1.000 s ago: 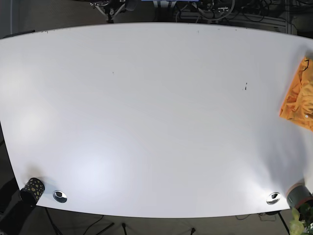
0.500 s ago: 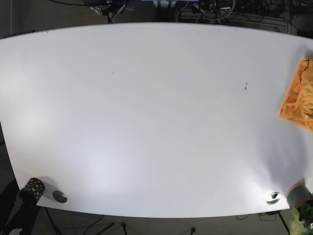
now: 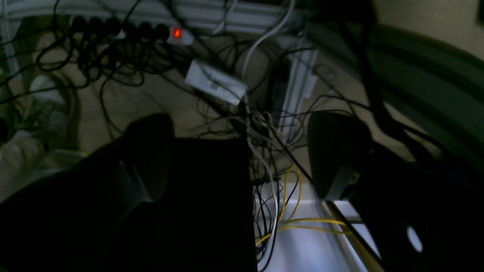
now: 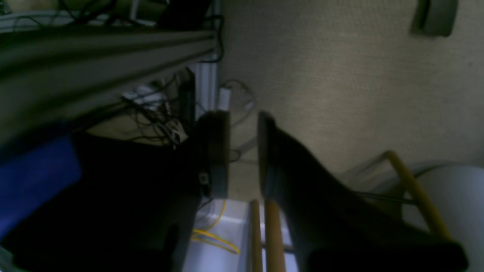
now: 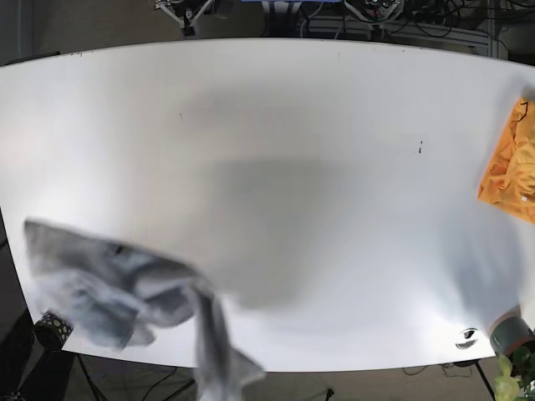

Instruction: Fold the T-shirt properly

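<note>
A grey T-shirt (image 5: 117, 292) shows in the base view, crumpled and motion-blurred over the white table's (image 5: 334, 125) front left corner, with part of it hanging past the front edge. Both grippers appear at the top edge of the base view. In the left wrist view my left gripper (image 3: 242, 151) is open wide and empty, below table level over a tangle of cables. In the right wrist view my right gripper (image 4: 244, 151) stands over carpet, its fingers a narrow gap apart with nothing between them.
An orange garment (image 5: 510, 167) lies at the table's right edge. A spotted black cup (image 5: 52, 330) sits at the front left corner, and a metal disc (image 5: 467, 337) and a grey cup (image 5: 510, 332) at the front right. Cables and a power strip (image 3: 132, 32) lie on the floor.
The grey T-shirt has come into the base view at the front left, blurred with motion. It now covers the metal disc there. The orange garment has not moved.
</note>
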